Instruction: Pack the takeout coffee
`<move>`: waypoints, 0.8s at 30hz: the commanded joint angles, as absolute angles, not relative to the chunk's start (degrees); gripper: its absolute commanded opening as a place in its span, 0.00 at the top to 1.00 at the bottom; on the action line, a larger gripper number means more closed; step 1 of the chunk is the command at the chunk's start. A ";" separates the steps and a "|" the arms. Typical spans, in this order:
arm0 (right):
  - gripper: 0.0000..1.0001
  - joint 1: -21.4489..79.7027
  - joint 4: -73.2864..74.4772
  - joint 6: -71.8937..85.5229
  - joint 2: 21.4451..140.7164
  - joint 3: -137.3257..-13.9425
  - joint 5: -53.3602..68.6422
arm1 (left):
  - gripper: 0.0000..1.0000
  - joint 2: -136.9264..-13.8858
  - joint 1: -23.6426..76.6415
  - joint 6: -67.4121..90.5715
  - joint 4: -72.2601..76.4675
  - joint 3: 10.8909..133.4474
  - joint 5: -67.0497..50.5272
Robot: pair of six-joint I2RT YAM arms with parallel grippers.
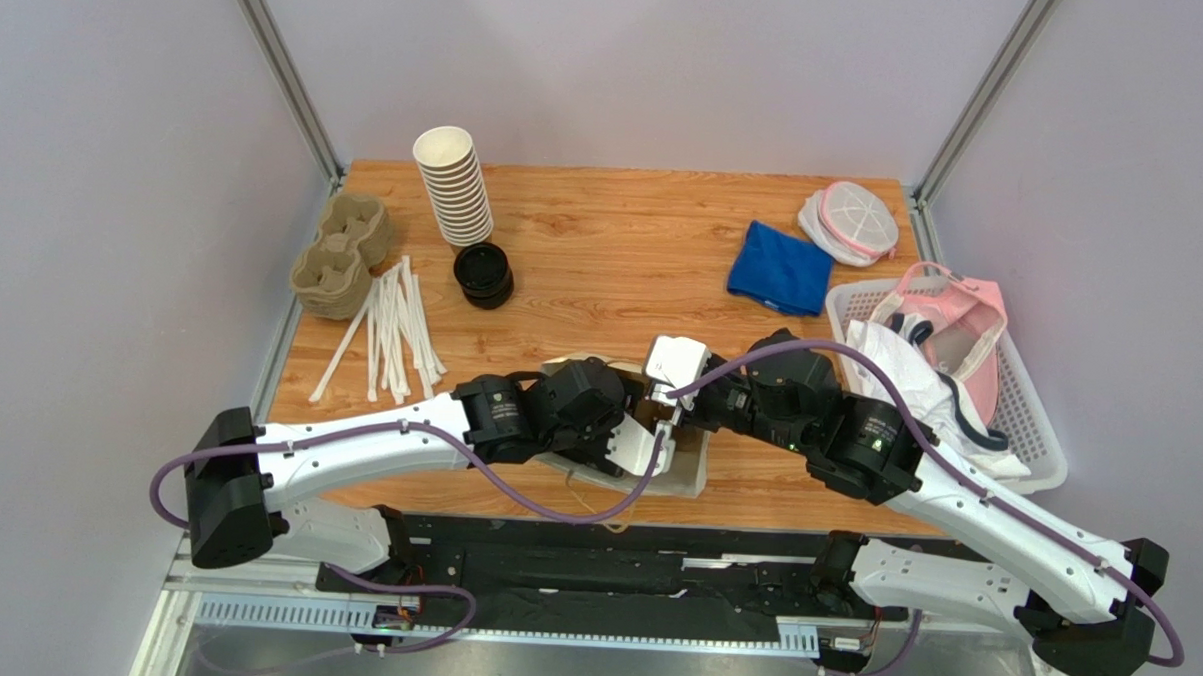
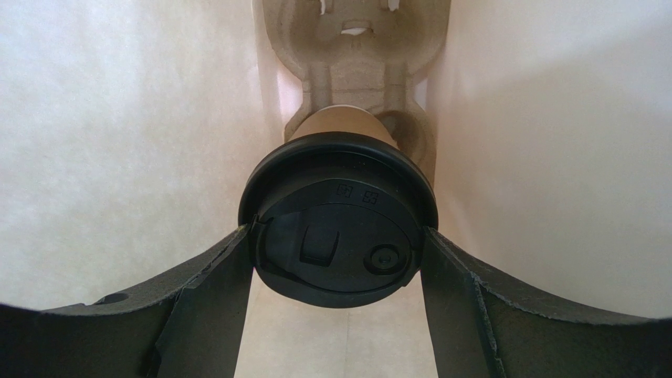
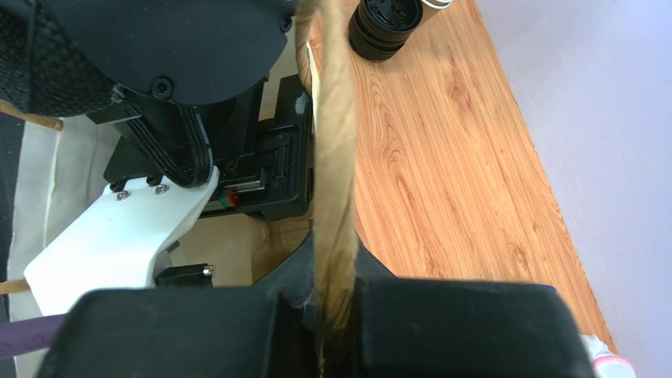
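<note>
left gripper: spread wide, clamping takeout coffee across its lid | cup: between the fingers, deep in paper bag, seemingly seated in pulp carrier ahead | right gripper: pinched on bag handle | left to do: release, withdraw

Setting: robotics lab test cell, as indicated by a wood-grain surface enclosed in plain panels held by aluminium framing.

Pairs white tapered link shells with chunky black joint housings; purple cables, silver screws beside those housings.
</note>
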State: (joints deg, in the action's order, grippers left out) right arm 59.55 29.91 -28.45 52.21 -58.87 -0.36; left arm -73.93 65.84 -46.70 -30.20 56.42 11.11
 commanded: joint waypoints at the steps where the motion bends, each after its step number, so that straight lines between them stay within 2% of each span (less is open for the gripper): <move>1: 1.00 59.85 26.81 -27.25 51.59 -61.17 1.58 | 0.89 -75.06 65.48 -47.46 -32.34 59.50 10.99; 13: 1.00 59.85 26.81 -26.81 52.12 -60.91 0.53 | 0.90 -75.41 65.48 -47.72 -40.16 63.81 11.95; 24: 1.00 59.77 25.67 -26.19 52.38 -60.56 1.32 | 0.90 -76.64 65.22 -48.16 -37.80 62.23 12.57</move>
